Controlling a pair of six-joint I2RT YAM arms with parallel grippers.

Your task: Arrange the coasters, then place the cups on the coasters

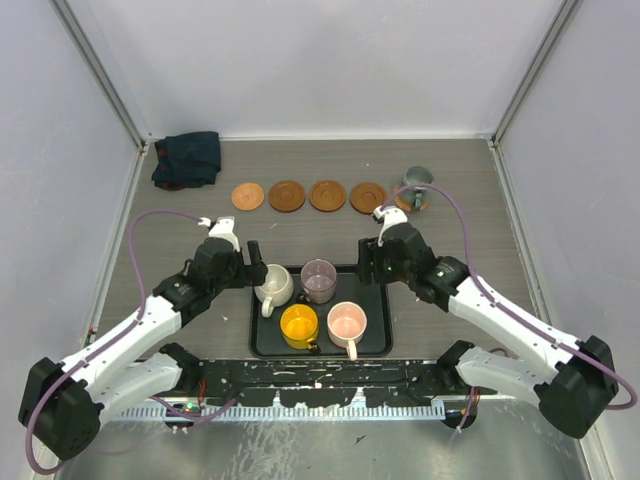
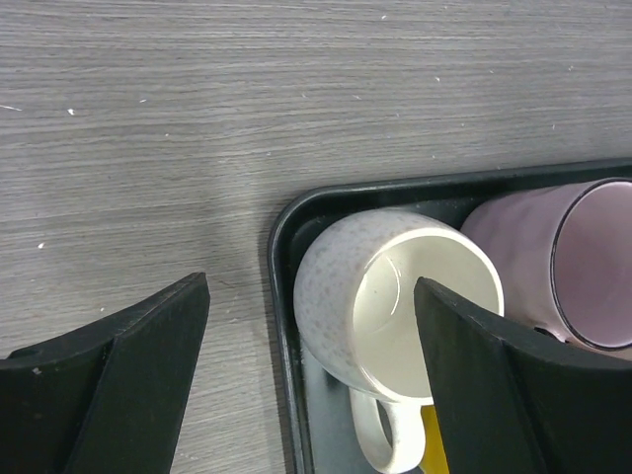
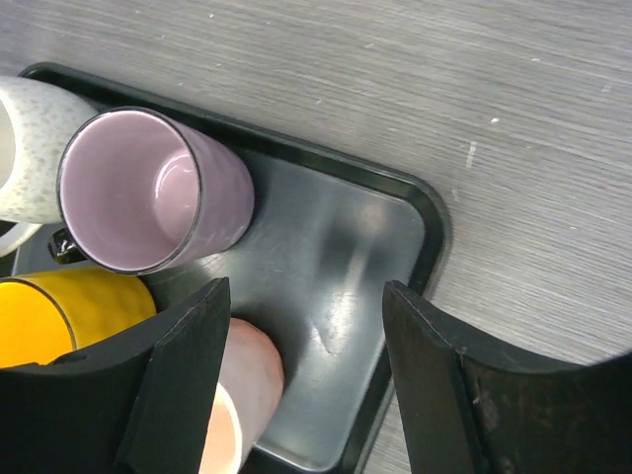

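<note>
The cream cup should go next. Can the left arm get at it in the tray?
Likely yes: the left gripper hangs open right above the cream cup, nothing between them; the mauve cup crowds only one side.

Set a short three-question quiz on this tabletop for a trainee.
1. True or false: the grey-green cup already stands on a coaster.
2. How many cups stand in the black tray? A two, B four, C five.
3. Fill the gap: the left gripper hangs open, one finger above the inside of the ___ cup.

Key: 1 true. 2 B. 3 cream-white cup.
</note>
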